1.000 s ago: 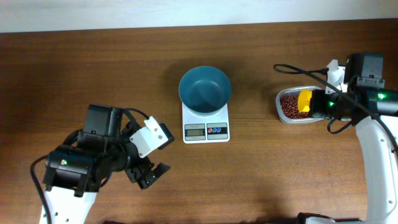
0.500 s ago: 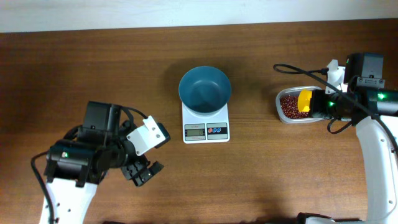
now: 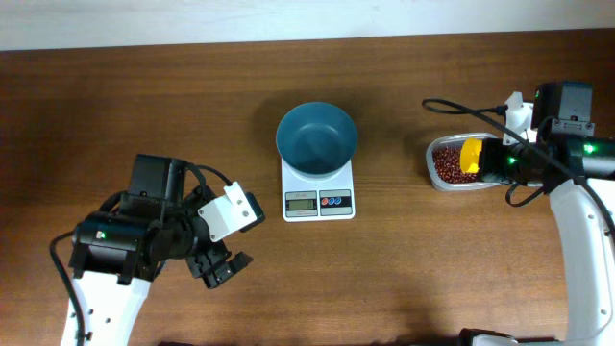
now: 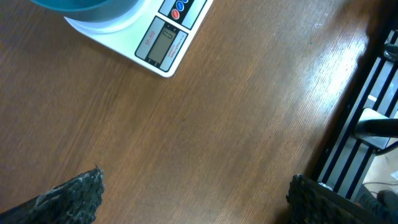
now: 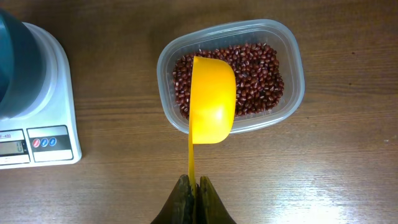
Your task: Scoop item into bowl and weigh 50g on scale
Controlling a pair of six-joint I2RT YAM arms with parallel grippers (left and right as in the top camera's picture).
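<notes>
Wooden table (image 3: 144, 96): empty bowl (image 3: 316, 139) on the scale (image 3: 318, 192); right of it, beans (image 5: 255, 74) in a tub (image 5: 292, 93) beneath the scoop (image 5: 212, 99) pinched by the right gripper (image 5: 193, 186); left gripper (image 3: 223, 266) splayed, idle; judged first scoop, needing a dip next

Open tabletop (image 3: 394, 183) separates scale (image 3: 318, 200), bearing the bowl (image 3: 316, 139), from tub (image 5: 297, 81).

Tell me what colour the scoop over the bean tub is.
The scoop is yellow-orange, clearest in the right wrist view.
</notes>
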